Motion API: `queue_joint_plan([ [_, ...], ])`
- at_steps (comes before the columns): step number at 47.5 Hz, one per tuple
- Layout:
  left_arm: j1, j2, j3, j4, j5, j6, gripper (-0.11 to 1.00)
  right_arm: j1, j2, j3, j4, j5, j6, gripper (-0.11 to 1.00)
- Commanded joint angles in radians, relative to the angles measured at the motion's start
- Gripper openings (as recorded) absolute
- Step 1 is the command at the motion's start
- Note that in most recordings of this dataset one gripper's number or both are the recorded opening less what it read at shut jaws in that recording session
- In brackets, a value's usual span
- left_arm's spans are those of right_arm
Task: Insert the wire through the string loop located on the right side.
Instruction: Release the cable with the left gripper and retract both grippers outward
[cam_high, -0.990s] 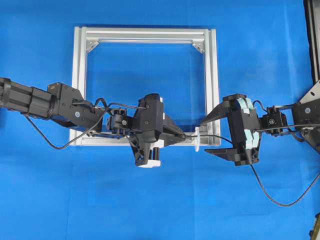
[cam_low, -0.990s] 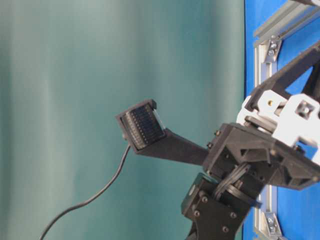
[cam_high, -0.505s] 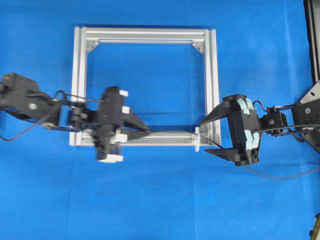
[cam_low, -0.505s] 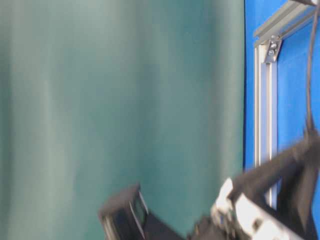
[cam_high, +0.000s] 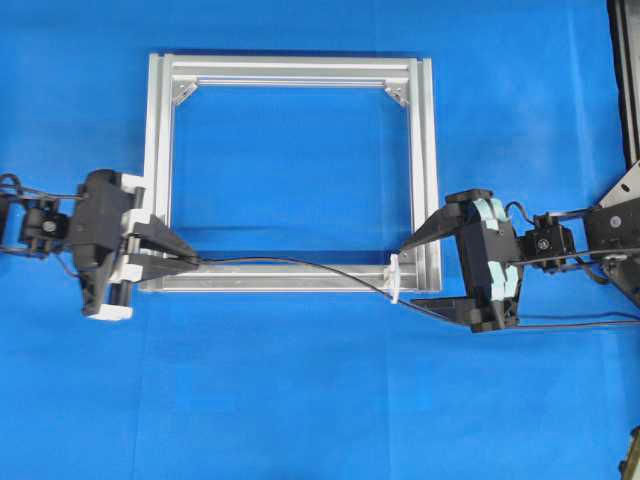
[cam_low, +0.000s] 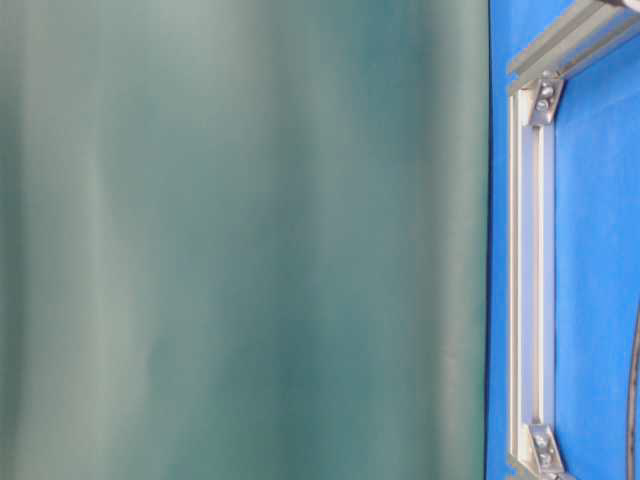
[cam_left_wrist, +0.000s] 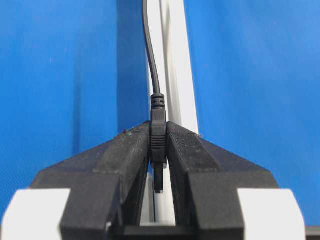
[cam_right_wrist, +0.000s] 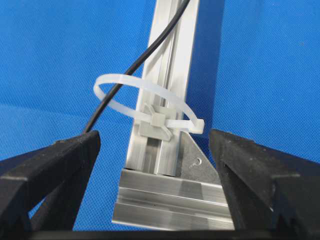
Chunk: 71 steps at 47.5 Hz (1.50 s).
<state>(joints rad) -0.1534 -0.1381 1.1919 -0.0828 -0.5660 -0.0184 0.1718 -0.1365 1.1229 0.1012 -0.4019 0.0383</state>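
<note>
Retreat is the story on the left: the left gripper (cam_high: 185, 262), which a second ago sat close to the loop near the middle of the frame's near bar, has pulled far back and now sits at the near-left corner of the aluminium frame (cam_high: 290, 70). Its jaws are clamped together on the plug end of the wire (cam_left_wrist: 158, 145), the moulded plug pinched between the two black fingers (cam_left_wrist: 127, 160) with the cable running straight away from them along the bar. Moving rightward in the overhead view, the wire (cam_high: 300, 266) now stretches in a long shallow line above the near bar, where before only a short stub showed beyond the loop. It reaches the string loop (cam_high: 396, 278), a white tie ring standing on the bar just inside the near-right corner; the right wrist view shows the black cable passing through that ring (cam_right_wrist: 145, 100) and on up the bar. Beyond the loop the wire carries on to the right under the right gripper (cam_high: 420, 272) and off the edge of the table (cam_high: 300, 400). That right gripper hangs with its jaws spread wide, one finger on each side of the loop and gripping nothing, much as it was a second ago. Judging from this, the threading itself is done and the pull has drawn a good length of cable through, so what remains is likely only to let go.
</note>
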Motion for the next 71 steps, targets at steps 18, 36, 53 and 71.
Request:
queue_joint_plan([
  [18,-0.009,-0.067,0.048,0.002,0.015,0.002,0.08,0.0,-0.018,-0.015,-0.003,-0.003,0.005,0.93],
  [36,-0.008,-0.067,0.048,0.002,0.018,0.002,0.08,0.0,-0.018,-0.014,-0.003,0.002,0.005,0.93],
  [53,-0.005,-0.067,0.04,0.002,0.067,0.002,0.81,0.002,-0.038,-0.009,-0.003,0.018,0.005,0.93],
  [71,-0.003,-0.1,0.005,0.002,0.106,0.002,0.85,0.0,-0.092,-0.02,-0.003,0.064,0.005,0.93],
])
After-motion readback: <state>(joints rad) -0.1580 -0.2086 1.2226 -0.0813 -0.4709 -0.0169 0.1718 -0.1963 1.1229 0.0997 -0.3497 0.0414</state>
